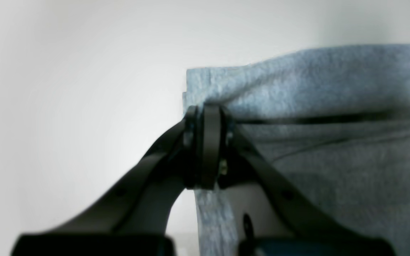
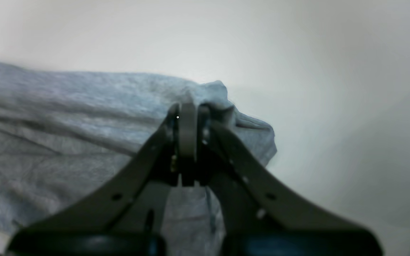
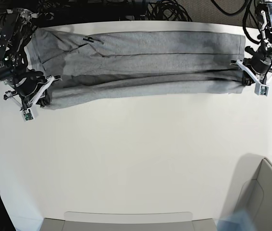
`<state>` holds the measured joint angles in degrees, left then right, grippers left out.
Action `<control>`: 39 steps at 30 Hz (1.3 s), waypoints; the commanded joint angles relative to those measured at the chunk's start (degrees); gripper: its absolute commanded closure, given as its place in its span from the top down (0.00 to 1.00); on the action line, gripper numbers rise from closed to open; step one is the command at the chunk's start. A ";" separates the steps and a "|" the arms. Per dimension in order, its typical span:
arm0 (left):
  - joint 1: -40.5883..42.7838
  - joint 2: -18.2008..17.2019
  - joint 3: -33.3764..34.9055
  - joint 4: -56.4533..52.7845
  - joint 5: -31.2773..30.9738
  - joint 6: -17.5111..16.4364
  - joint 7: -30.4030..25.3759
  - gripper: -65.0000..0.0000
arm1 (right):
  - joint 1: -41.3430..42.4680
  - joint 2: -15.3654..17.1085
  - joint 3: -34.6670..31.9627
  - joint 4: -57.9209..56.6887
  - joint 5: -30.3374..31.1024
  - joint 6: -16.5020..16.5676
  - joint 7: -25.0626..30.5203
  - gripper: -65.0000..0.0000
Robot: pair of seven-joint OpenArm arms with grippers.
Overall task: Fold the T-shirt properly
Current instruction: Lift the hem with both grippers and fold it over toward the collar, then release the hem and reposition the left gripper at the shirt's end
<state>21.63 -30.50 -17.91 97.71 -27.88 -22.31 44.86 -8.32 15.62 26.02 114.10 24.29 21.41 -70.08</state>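
Left wrist view: the left gripper [image 1: 208,117] has its jaws clamped on a corner of the grey T-shirt [image 1: 333,106].

Right wrist view: the right gripper [image 2: 188,113] pinches a bunched edge of the shirt.

Base view: the T-shirt stretches as a long band between both grippers along the white table's [image 3: 141,159] far edge.
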 commanded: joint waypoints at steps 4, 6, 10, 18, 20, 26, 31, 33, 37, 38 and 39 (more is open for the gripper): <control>1.45 -1.10 -0.68 1.76 0.14 0.11 -1.04 0.00 | -1.31 0.34 3.30 1.81 0.37 3.43 0.59 0.00; 2.06 -1.10 -0.68 2.02 0.14 0.11 -1.04 0.00 | -2.28 0.25 4.62 1.81 0.37 3.95 0.59 0.00; 3.56 -1.10 -0.68 2.11 0.14 0.11 -1.04 0.00 | -4.39 0.69 5.14 2.69 0.37 3.95 0.59 0.00; 6.72 -1.10 -0.77 2.73 0.14 0.11 -1.04 0.00 | -9.49 0.69 5.14 3.48 0.98 3.95 0.59 0.00; 7.43 -1.02 -0.77 3.87 0.14 0.11 -1.04 0.00 | -10.63 0.69 5.23 3.48 3.53 3.95 0.59 0.00; 7.95 -0.84 -0.77 5.10 0.14 0.11 -1.04 0.00 | -13.88 1.66 5.23 3.74 7.40 3.95 0.59 0.00; 9.80 -0.75 -0.77 5.01 0.23 0.11 -1.04 0.00 | -15.90 1.66 5.23 3.57 7.31 3.95 0.85 0.00; 9.98 -0.75 -0.68 4.84 0.23 0.11 -1.04 0.00 | -16.17 1.57 5.23 3.39 7.22 3.95 0.85 0.00; 10.42 -0.66 -0.68 3.78 0.23 0.11 -1.04 0.00 | -17.05 1.39 5.23 3.39 4.23 3.60 0.85 0.00; 10.77 -0.66 -0.68 3.43 0.23 0.11 -1.04 0.00 | -17.13 1.39 5.23 3.39 2.91 3.60 0.85 0.00; 10.94 -0.66 -0.68 3.26 0.23 0.11 -1.04 0.00 | -17.57 1.31 5.14 3.39 1.68 3.60 0.85 0.00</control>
<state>32.08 -30.33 -18.00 100.36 -27.68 -22.37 44.66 -25.76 16.29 30.92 116.64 26.11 24.56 -69.58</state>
